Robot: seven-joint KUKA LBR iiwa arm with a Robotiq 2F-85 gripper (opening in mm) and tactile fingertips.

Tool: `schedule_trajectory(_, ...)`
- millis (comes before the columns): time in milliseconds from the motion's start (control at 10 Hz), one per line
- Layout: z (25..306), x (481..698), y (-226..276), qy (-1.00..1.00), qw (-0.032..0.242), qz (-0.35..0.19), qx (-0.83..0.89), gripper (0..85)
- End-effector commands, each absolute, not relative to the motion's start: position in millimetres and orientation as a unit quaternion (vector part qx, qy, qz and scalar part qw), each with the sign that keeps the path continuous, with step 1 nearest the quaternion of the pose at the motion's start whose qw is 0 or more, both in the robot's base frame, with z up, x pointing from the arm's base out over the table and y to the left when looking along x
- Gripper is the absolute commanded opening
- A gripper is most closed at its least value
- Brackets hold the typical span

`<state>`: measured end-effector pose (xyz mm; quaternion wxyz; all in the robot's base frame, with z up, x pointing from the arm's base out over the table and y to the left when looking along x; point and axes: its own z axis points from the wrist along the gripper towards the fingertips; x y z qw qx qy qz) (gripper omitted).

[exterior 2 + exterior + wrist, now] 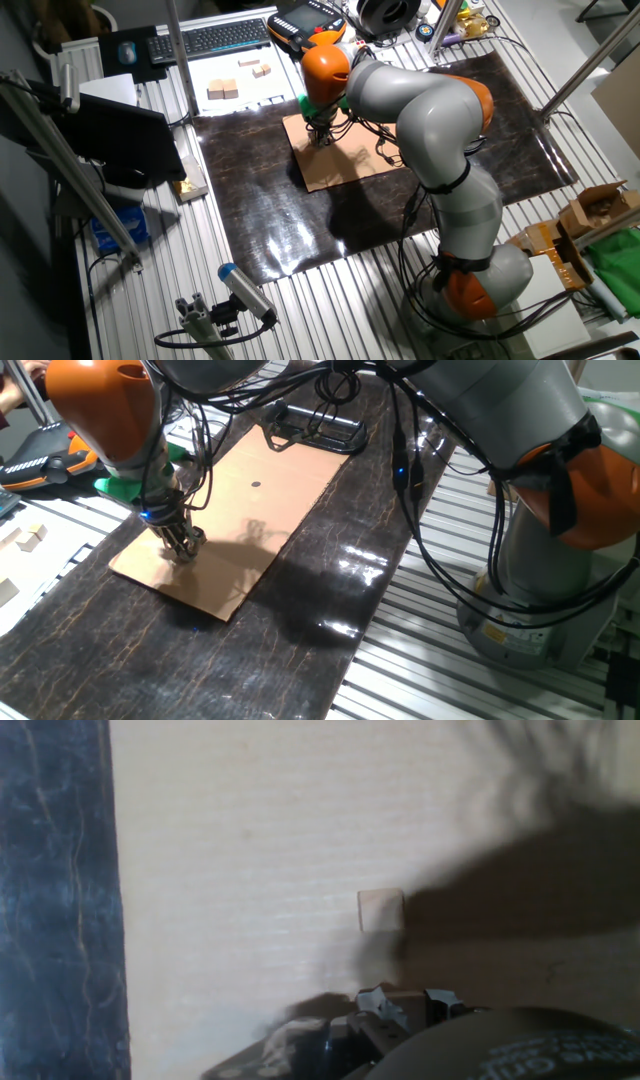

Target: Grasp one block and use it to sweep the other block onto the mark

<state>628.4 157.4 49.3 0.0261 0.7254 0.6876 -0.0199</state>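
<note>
A brown cardboard sheet (260, 510) lies on the dark mat, and the mark (255, 485) is a small black dot near its far middle. My gripper (183, 548) stands low on the sheet's near left corner, well short of the mark. In the hand view a small tan block (381, 910) rests on the cardboard just ahead of my gripper (408, 1004). Its fingers are close together with a tan piece that looks like the other block pinched between them, largely hidden by the hand. The mark is out of the hand view.
A black wire frame (312, 428) lies at the far end of the mat. Cables hang over the sheet's far side. Spare wooden blocks (222, 90) sit on a white sheet left of the mat, with a teach pendant (40, 450) near them.
</note>
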Motion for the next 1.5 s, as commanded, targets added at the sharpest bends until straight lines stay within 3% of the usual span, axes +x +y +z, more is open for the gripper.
schedule_trajectory(0,49.0,628.4,157.2,0.689,0.027,-0.020,0.724,0.7)
schedule_trajectory(1400,41.3,629.4,153.3,0.710,0.033,-0.023,0.703,0.7)
